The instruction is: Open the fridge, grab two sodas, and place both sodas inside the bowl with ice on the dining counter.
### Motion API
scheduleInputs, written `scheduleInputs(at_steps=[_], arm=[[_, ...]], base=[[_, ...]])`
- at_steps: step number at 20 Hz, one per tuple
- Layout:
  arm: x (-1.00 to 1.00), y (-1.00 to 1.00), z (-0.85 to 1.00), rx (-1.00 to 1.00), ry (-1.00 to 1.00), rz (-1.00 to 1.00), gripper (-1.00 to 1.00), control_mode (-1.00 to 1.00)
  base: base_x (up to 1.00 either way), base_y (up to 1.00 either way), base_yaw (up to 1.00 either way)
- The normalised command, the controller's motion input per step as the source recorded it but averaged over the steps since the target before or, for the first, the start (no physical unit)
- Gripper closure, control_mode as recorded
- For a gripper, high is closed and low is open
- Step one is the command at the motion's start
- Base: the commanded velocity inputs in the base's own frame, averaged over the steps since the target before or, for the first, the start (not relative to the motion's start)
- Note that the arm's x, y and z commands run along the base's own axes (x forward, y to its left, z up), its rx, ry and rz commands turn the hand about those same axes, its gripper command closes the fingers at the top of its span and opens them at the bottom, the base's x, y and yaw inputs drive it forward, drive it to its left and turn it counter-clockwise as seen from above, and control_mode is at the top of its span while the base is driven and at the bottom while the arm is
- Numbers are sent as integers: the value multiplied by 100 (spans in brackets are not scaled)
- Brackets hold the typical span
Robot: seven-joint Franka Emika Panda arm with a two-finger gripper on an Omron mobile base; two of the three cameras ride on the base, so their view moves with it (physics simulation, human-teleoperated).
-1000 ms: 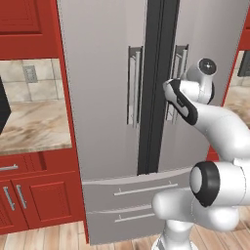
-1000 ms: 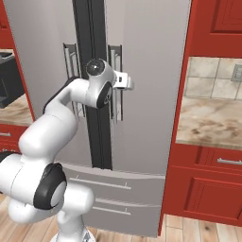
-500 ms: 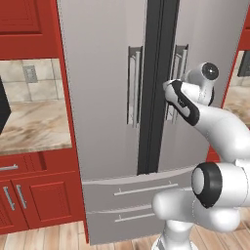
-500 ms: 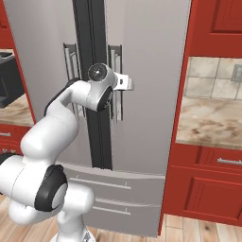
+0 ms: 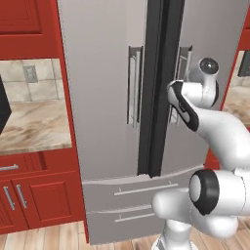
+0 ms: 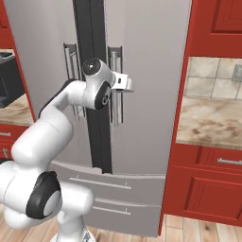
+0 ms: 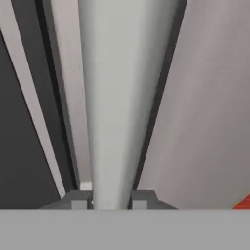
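Note:
The silver-grey fridge (image 5: pixel 107 73) stands in front of me with its left door closed and its right door slightly open. My gripper (image 6: pixel 124 82) reaches the right door's vertical bar handle (image 6: pixel 115 101) at about mid-height. In the hand view that handle (image 7: pixel 122 97) runs straight up between my two dark fingertips (image 7: pixel 78 199), which press against it on both sides, so the gripper (image 7: pixel 111 200) is shut on the handle. The left door's handle (image 5: pixel 133 85) hangs free. The sodas, the bowl and the dining counter are out of view.
Red cabinets flank the fridge. A marbled wall countertop (image 5: pixel 29 127) lies to its left and another (image 6: pixel 212 120) to its right. Two bottom drawers (image 5: pixel 141 190) sit under the doors. A dark appliance (image 6: pixel 9 78) stands at the far left.
The fingers have closed onto the right door's handle. The hand has shifted only slightly, and the right door has come slightly open; the left has stayed closed.

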Motion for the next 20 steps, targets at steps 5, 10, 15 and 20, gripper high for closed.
scheduleInputs(at_steps=[5, 10, 15, 20], arm=[[-85, -51, 0, -4, 2, -13, 100, -100], [-73, -70, 0, -7, 3, -9, 100, -100], [-46, -92, 3, -7, 10, -6, 100, -100], [-36, -83, 8, -9, 13, -7, -100, -100]], base=[[0, 0, 0], [0, 0, 0], [0, 0, 0], [0, 0, 0]])
